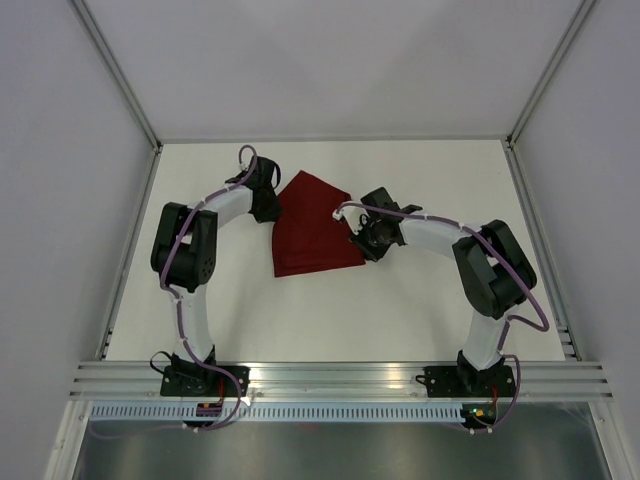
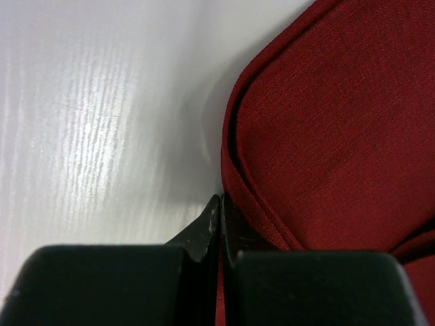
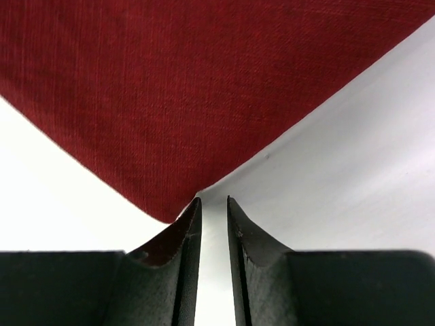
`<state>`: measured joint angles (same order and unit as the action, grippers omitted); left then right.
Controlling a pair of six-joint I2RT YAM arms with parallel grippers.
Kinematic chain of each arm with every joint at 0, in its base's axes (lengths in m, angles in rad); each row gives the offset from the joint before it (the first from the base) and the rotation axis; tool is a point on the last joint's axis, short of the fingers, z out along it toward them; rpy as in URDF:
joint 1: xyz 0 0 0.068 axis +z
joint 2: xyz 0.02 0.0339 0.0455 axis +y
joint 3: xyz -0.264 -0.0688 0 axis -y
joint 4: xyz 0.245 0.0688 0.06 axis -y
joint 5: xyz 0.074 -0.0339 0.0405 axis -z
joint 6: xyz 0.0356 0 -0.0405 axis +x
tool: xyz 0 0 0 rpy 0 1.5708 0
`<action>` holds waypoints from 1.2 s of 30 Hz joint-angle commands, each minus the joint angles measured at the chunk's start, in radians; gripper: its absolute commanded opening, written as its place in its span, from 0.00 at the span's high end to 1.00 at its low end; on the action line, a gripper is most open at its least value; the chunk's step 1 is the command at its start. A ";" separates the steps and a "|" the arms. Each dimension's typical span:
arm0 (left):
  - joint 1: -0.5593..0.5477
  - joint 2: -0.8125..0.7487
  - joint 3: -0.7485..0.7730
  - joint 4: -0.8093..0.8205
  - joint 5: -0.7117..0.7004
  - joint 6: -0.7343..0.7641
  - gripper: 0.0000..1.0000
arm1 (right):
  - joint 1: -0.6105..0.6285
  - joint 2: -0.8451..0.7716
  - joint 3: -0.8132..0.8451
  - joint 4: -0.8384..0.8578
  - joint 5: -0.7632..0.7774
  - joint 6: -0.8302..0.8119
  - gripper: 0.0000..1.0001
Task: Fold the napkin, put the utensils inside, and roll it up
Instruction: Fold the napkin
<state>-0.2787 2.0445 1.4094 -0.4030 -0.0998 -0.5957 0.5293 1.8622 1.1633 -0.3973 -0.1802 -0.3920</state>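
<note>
The dark red napkin [image 1: 312, 228] lies folded on the white table between both arms. My left gripper [image 1: 268, 207] is at its left edge, shut on the napkin; a thin strip of red cloth shows between the closed jaws in the left wrist view [image 2: 221, 204], with layered folded edges [image 2: 319, 136] just beyond. My right gripper [image 1: 357, 241] is at the napkin's right side. In the right wrist view its jaws [image 3: 213, 202] stand a narrow gap apart with nothing between them, just short of a napkin corner [image 3: 170, 210]. No utensils are in view.
The white table [image 1: 400, 310] is bounded by grey walls with metal frame posts at the back corners [image 1: 155, 148]. An aluminium rail [image 1: 330, 378] runs along the near edge by the arm bases.
</note>
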 commanded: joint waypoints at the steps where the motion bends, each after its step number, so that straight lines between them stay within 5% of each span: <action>1: -0.031 0.051 0.033 -0.073 0.037 0.083 0.98 | 0.006 -0.057 -0.034 -0.060 -0.008 -0.034 0.73; 14: -0.082 0.089 0.091 -0.088 0.065 0.137 0.91 | 0.051 -0.110 -0.063 -0.098 -0.025 -0.033 0.73; 19: -0.065 0.043 0.071 -0.089 0.032 0.142 0.81 | 0.046 -0.179 -0.100 -0.103 0.015 -0.053 0.72; 26: 0.004 -0.176 0.017 -0.085 0.040 0.177 0.51 | 0.031 -0.354 -0.132 -0.110 0.007 -0.065 0.66; 30: 0.019 -0.358 -0.019 -0.085 0.066 0.183 0.48 | 0.058 -0.383 -0.123 -0.066 -0.001 -0.070 0.47; 36: 0.019 -0.629 -0.133 -0.062 0.129 0.162 0.45 | 0.193 -0.319 -0.103 0.020 0.010 -0.097 0.41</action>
<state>-0.2546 1.5471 1.3369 -0.4763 -0.0334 -0.4549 0.6666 1.5055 1.0348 -0.4370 -0.1799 -0.4667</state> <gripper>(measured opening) 0.543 0.596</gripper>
